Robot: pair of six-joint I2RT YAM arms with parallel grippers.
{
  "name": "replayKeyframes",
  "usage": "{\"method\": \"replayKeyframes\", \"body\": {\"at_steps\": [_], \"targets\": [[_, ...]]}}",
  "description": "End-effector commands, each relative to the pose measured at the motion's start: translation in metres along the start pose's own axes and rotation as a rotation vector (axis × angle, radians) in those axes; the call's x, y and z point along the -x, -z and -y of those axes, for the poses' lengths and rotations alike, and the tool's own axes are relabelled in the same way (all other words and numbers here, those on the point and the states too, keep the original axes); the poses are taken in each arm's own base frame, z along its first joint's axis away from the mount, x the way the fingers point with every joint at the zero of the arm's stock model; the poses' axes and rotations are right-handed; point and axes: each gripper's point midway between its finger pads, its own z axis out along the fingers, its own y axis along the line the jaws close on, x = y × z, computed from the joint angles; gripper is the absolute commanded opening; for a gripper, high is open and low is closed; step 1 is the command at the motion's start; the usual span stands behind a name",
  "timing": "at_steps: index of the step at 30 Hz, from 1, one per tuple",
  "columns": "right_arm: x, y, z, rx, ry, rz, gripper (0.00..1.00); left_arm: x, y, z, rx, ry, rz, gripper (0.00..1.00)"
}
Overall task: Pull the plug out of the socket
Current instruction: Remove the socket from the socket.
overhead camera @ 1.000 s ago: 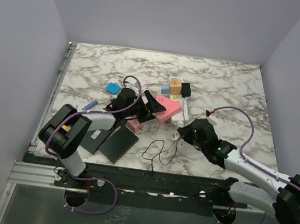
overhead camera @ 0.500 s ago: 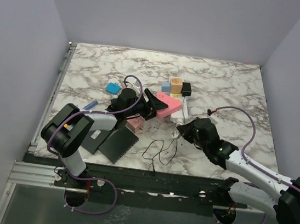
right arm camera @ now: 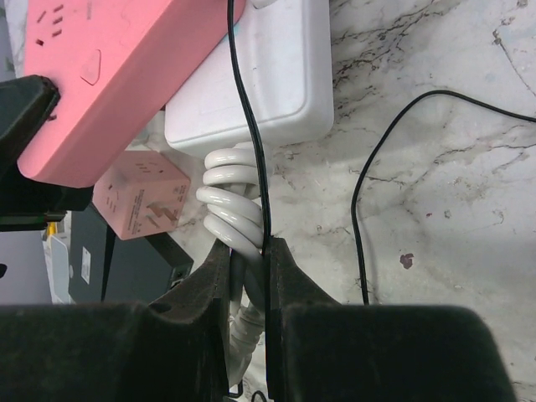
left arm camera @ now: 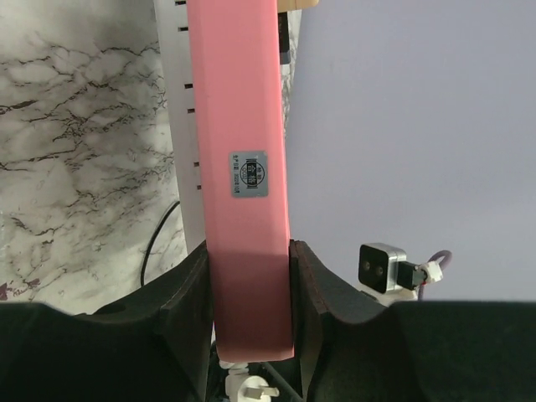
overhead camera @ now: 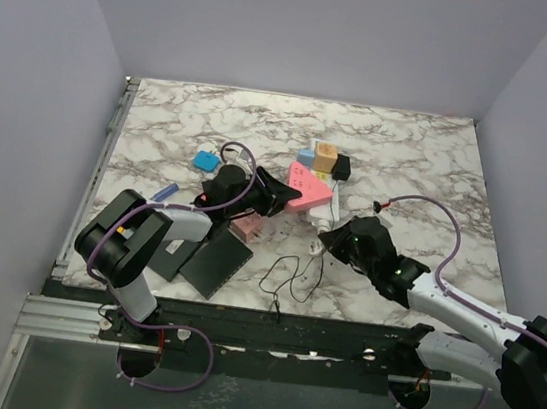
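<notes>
From above, the left gripper (overhead camera: 277, 193) is clamped across a triangular pink plastic power socket block that lies partly over the long white rectangular power strip (overhead camera: 330, 208) at mid-table, with the right gripper (overhead camera: 328, 236) at its near end. The left wrist view shows the pads (left arm camera: 194, 293) squeezing the pink block's sides. The right wrist view shows the jaws pinched on a thin black cable (right arm camera: 243, 126) and a coiled white cord (right arm camera: 228, 209). The grips look set, so next the right arm should draw the cable away while the left braces.

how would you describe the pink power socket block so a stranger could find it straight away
Near the middle of the marble table, where the two arms meet, the left gripper is closed on a triangular pink power socket block, partly over a white power strip. It is bigger than the small pink cube nearby.
</notes>
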Motion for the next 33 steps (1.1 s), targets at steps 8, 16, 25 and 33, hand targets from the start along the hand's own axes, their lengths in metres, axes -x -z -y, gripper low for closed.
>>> {"method": "replayKeyframes", "body": {"at_steps": [8,16,25,33], "targets": [[-0.004,-0.015,0.006,-0.011,0.008,0.009,0.0,0.005,0.0,0.021,-0.088,0.02,0.035,0.04],[-0.006,-0.015,0.001,0.012,-0.005,-0.003,0.0,0.005,0.004,0.037,-0.184,0.085,0.036,0.0],[-0.001,-0.008,-0.007,0.042,-0.024,0.009,0.0,0.007,0.009,0.038,-0.219,0.078,0.056,0.0],[-0.003,-0.012,0.002,-0.009,-0.022,0.001,0.0,0.007,0.008,0.035,-0.215,-0.005,0.073,0.0]]}}
